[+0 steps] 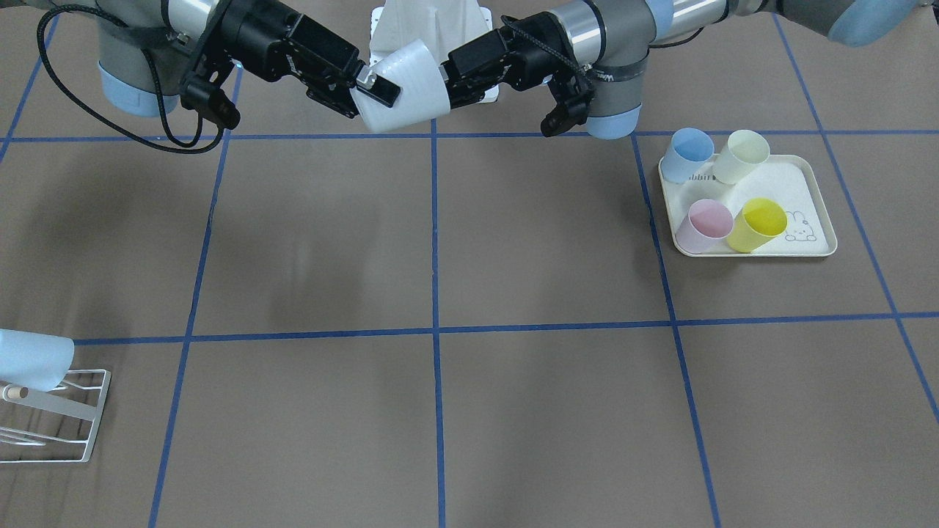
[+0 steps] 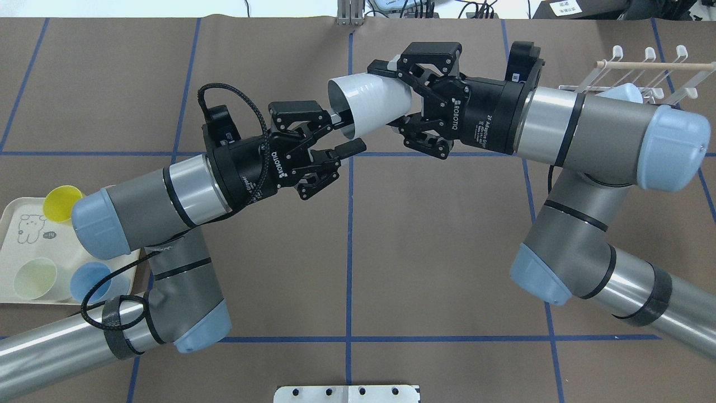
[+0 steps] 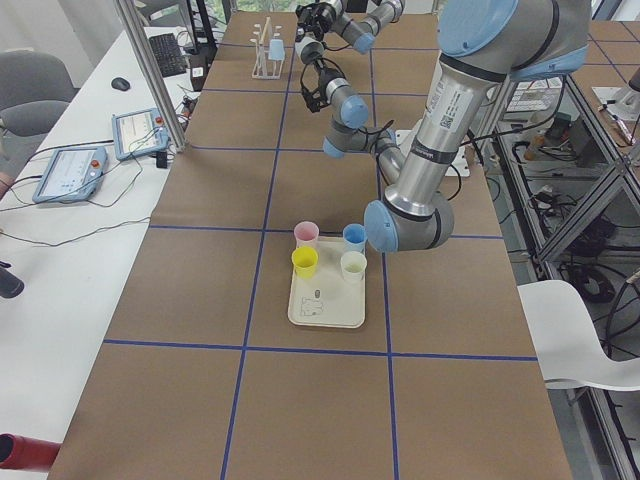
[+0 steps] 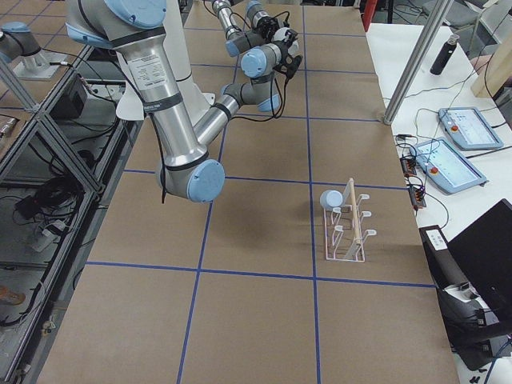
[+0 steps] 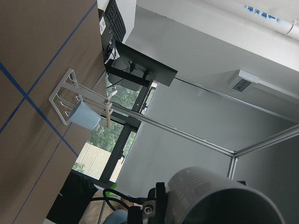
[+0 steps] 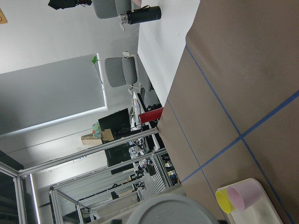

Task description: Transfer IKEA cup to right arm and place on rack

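A white IKEA cup (image 2: 369, 106) hangs on its side in the air between both grippers, also in the front view (image 1: 411, 92). My right gripper (image 2: 394, 98) is shut on the cup's base end. My left gripper (image 2: 344, 133) is open at the cup's mouth, with one finger inside the rim and the other outside below it. The white wire rack (image 2: 643, 73) stands at the far right behind the right arm, with a pale blue cup (image 2: 621, 92) hung on it. The rack also shows in the front view (image 1: 51, 418) and the left wrist view (image 5: 70, 100).
A cream rabbit-print tray (image 1: 814, 198) on my left holds blue (image 1: 689, 154), pale green (image 1: 741, 155), pink (image 1: 704, 226) and yellow (image 1: 757, 224) cups. Brown table with blue tape grid. A white mount plate (image 2: 347, 393) sits at the near edge.
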You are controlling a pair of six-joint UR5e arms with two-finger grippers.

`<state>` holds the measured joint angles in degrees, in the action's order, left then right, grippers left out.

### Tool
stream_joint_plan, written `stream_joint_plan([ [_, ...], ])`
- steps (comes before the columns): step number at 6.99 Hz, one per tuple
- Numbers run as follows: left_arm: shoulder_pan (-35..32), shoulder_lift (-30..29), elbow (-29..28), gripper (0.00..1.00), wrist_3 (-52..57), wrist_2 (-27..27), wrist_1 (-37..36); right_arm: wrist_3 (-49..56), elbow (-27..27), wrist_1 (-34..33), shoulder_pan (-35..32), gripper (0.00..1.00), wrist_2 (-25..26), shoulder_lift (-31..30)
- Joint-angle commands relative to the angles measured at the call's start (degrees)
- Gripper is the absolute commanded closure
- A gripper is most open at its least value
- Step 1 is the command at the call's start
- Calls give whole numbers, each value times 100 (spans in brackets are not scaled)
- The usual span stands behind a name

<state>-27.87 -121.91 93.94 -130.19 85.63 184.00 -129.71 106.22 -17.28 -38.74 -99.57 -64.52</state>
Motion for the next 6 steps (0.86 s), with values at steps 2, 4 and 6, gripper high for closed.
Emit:
stream_joint_plan([
  [2, -104, 465, -8, 2, 623, 50, 4, 1230, -13, -318, -745, 72, -629, -462],
  [4, -314, 616, -95, 2, 1258, 60, -57, 2945, 4, -871, -1685, 72, -1387, -1234],
  [6, -691, 660, -428, 2, 1417, 164, -66, 4682, -66, -926, -2179, 73, -1355, -2122],
])
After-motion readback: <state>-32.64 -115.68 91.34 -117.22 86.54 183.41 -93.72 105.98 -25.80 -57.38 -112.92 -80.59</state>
